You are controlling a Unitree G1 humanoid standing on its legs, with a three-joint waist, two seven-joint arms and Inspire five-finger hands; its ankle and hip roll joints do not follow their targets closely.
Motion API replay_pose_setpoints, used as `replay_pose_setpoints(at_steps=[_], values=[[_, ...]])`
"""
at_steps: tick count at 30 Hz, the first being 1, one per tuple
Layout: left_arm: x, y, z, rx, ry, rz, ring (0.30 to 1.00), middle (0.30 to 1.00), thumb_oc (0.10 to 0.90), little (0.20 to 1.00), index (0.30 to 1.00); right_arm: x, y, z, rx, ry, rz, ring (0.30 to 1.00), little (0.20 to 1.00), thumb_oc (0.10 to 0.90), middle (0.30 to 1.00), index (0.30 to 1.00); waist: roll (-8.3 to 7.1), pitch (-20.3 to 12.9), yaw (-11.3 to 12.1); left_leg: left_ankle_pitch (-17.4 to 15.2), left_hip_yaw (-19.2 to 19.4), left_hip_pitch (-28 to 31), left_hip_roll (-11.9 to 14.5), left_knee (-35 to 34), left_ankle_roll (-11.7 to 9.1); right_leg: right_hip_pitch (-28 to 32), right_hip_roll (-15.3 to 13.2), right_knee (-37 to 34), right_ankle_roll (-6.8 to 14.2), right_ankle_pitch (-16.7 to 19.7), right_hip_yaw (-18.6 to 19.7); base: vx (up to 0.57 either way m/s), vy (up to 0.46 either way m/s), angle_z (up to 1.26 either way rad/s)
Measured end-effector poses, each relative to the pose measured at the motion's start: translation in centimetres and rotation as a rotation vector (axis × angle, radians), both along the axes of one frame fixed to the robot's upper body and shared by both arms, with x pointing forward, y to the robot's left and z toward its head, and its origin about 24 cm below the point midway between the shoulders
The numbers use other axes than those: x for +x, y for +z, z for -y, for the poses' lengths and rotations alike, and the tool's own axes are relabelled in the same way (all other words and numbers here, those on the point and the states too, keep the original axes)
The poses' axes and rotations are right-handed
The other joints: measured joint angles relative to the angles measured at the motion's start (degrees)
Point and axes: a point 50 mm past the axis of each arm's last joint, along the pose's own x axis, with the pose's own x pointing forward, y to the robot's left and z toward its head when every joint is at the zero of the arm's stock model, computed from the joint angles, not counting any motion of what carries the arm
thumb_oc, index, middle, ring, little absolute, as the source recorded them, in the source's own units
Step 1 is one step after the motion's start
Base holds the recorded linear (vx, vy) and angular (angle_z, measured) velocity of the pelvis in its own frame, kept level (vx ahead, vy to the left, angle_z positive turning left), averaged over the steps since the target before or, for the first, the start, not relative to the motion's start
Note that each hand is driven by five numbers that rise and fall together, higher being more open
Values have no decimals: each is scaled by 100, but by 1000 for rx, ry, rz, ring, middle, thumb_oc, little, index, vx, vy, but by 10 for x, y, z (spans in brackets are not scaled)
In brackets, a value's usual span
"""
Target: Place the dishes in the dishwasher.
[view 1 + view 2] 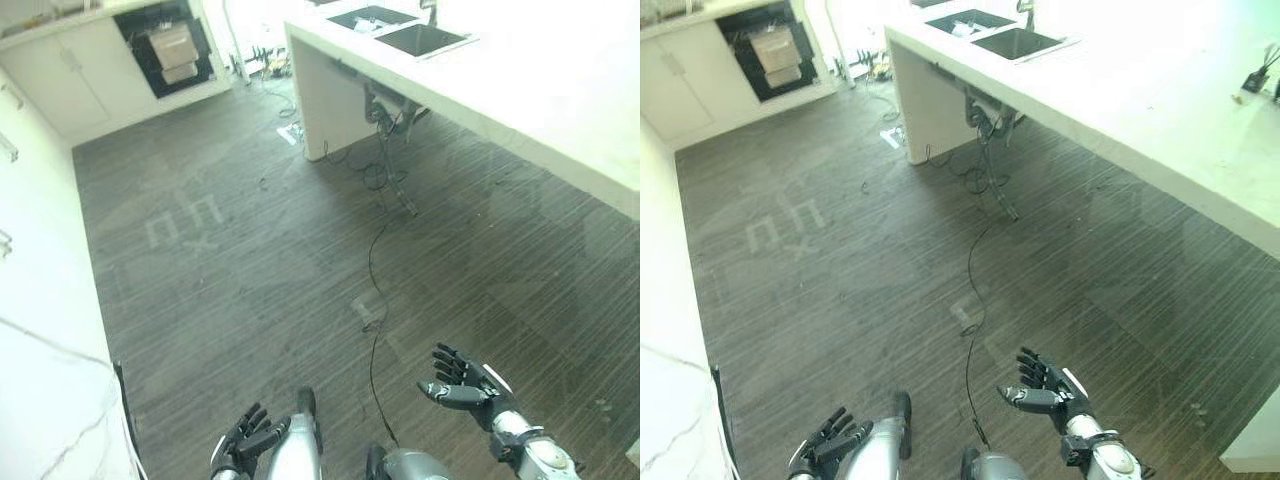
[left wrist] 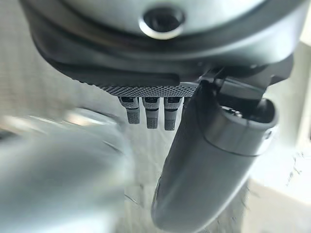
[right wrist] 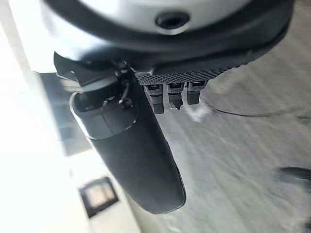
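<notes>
Both hands hang low over the dark wood floor, holding nothing. My left hand (image 1: 245,436) shows at the lower edge with fingers straight and spread; its own wrist view shows the thumb (image 2: 204,160) relaxed beside straight fingers (image 2: 148,114). My right hand (image 1: 460,385) is open, palm turned inward, and its thumb (image 3: 131,145) stands clear of the fingers (image 3: 170,94). A dark open appliance bay (image 1: 165,45) with a pale rack or box inside sits in the far cabinet row, well away from both hands.
A white counter (image 1: 520,95) with two sinks (image 1: 415,38) runs along the right. Loose cables (image 1: 385,150) tangle at its foot. White cabinets (image 1: 40,300) line the left side. Pale tape marks (image 1: 185,222) lie on the floor (image 1: 260,260) between.
</notes>
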Motion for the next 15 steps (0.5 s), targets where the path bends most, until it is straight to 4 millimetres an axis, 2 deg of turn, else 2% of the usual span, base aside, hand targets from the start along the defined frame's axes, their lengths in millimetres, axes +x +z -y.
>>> replay_pose_setpoints(at_steps=[1,2,4,5,7,8,9,10,11,12,13,14,15], values=[[7,4,-3,14,-16,24,900,900,800,900,900,1,2,-2,2,6,8,900,900,800,900,900,-66,-126,9,46,-12,35,-148,-8,156,-28,-99,64,70,-119,3,250,186,6],[16,9,-6,37,-38,48,900,900,800,900,900,2,2,-5,8,15,12,900,900,800,900,900,-168,-203,28,48,-3,8,-231,39,203,2,-183,69,154,-202,13,204,144,10],[30,17,-10,66,-69,94,900,900,800,900,900,4,1,-11,21,25,16,900,900,800,900,900,-294,-424,36,272,-62,80,-484,-44,435,128,-363,41,363,-243,-13,274,189,19],[34,21,-12,88,-102,106,900,900,800,900,900,4,-1,-18,38,30,13,900,900,800,900,900,-487,-572,35,297,-96,238,-670,-156,647,283,-534,-76,545,-250,-33,283,192,22],[47,28,-12,121,-157,134,900,900,800,900,900,9,-2,-32,80,39,28,900,900,800,900,900,-531,-643,30,159,-142,404,-730,-117,841,384,-654,26,1066,170,-286,239,208,21],[52,31,-14,137,-173,148,900,900,800,900,900,12,0,-40,104,50,45,900,900,800,900,900,-548,-658,27,71,-154,418,-743,0,883,341,-708,260,1118,334,-355,248,292,8],[58,35,-17,154,-183,163,900,900,800,900,900,18,3,-49,134,61,69,900,900,800,900,900,-559,-658,55,-116,-103,461,-800,133,955,70,-842,919,1206,453,-360,253,311,-4],[60,37,-19,164,-191,159,900,900,800,900,900,23,4,-57,167,65,87,900,900,800,900,900,-541,-639,40,-484,-28,475,-952,448,1139,-432,-1086,2021,1258,674,-357,215,227,-27],[60,36,-19,169,-201,149,900,900,800,900,900,30,6,-64,188,81,101,900,900,800,900,900,-467,-603,3,-700,72,578,-981,525,1281,-1127,-1401,3381,1147,1380,-283,213,96,-27],[54,30,-15,163,-221,103,900,900,800,900,900,34,6,-70,197,102,99,900,900,800,900,900,-326,-642,-59,-806,170,717,-1059,574,1381,-1979,-1685,4359,1024,1742,-224,289,-33,-26],[49,27,-11,167,-257,85,900,900,800,900,900,31,1,-75,197,121,71,900,900,800,900,900,-190,-692,-75,-847,217,813,-1084,442,1351,-2384,-1664,4195,959,1450,-285,327,-77,2],[46,27,-8,163,-278,84,900,900,800,900,900,27,-5,-79,193,144,38,900,900,800,900,900,-92,-707,-143,-854,145,980,-1117,239,1294,-2485,-1544,3363,880,1099,-579,325,-109,17],[46,28,-4,155,-300,83,900,900,800,900,900,21,-8,-78,191,151,9,900,900,800,900,900,-46,-703,-121,-839,71,1110,-1150,18,1217,-2287,-1259,1919,965,886,-960,290,-100,37]])
